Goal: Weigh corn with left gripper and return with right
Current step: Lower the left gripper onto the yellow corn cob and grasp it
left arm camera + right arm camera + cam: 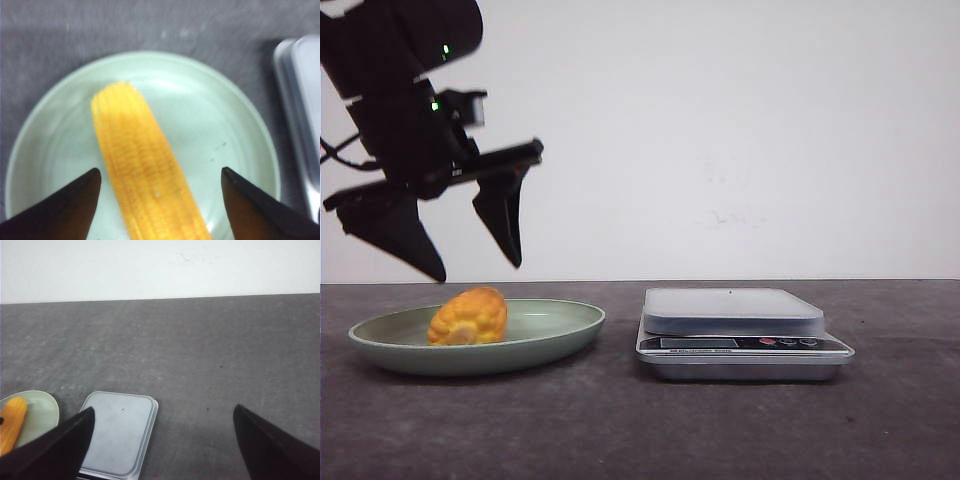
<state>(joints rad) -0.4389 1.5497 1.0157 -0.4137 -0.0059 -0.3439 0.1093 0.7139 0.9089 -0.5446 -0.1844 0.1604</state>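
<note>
**Left pincer spread wide above the corn on its plate**

My left pincer (480,268) hangs in the air over a shallow, pale green plate (560,330), its two black, wedge-shaped fingers spread wide and holding nothing. The fingers taper to points and stop short of the corn (469,317) below them.

The corn lies on the plate, toward the plate's 9 o'clock side in the front view. It is yellow-orange, with tight bumpy rows of kernels running along its length (from the front I see mostly its rounded end, so it looks stubby). In my left wrist view the cob (145,170) lies lengthwise between my fingertips (75,200), narrowing toward its far tip, with the plate's smooth glazed surface around it.

At 3 o'clock from the plate, near but apart, stands a flat kitchen scale (740,330): a rounded rectangular silvery-white platform over a metallic base with a dark display strip. The table (640,430) is a dull, dark grey, slightly mottled surface.

My right pincer (160,445) shows only in its own wrist view, its dark fingers wide apart and empty, above the table beside the scale.
</note>
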